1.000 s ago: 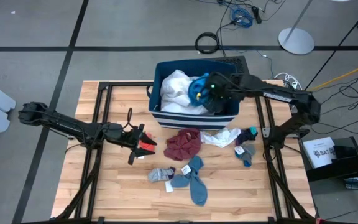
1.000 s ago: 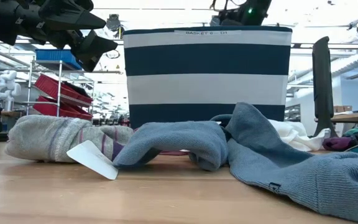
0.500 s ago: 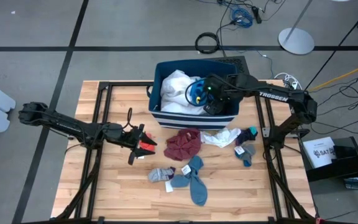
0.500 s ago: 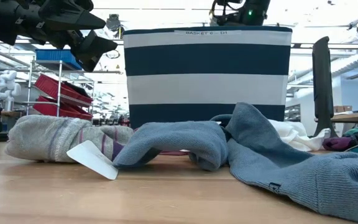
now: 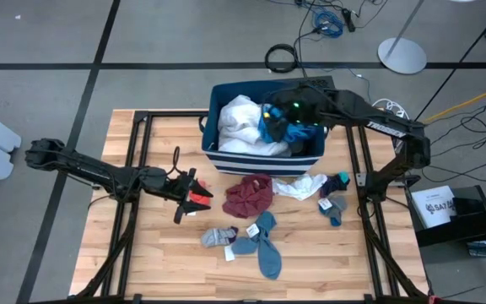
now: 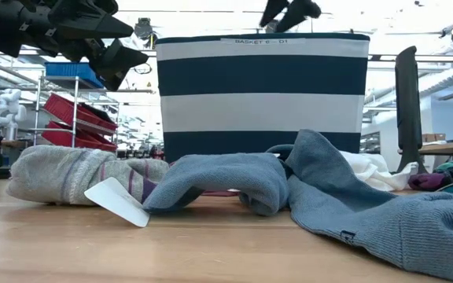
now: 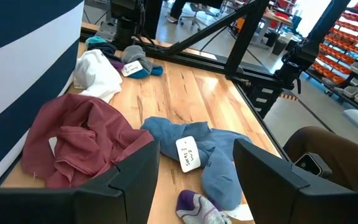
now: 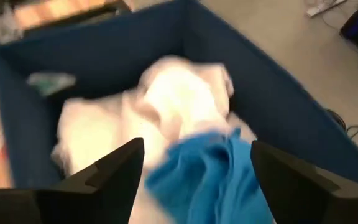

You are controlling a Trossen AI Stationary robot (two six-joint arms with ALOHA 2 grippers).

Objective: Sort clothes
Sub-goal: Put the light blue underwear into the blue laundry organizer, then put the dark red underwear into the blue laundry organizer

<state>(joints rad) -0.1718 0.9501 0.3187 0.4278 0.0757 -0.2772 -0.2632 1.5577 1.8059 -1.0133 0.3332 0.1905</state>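
High view | blue sock (image 5: 268, 253) on table | lengthwise near-to-far, slightly slanted

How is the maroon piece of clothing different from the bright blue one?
The maroon piece lies on the wooden table in front of the striped bin; the bright blue garment lies inside the bin. The maroon piece sits apart from both arms, while the blue garment is under the right gripper, whose jaws stand open above it. The maroon piece rests on bare wood; the blue one rests against a white garment. Both are crumpled.
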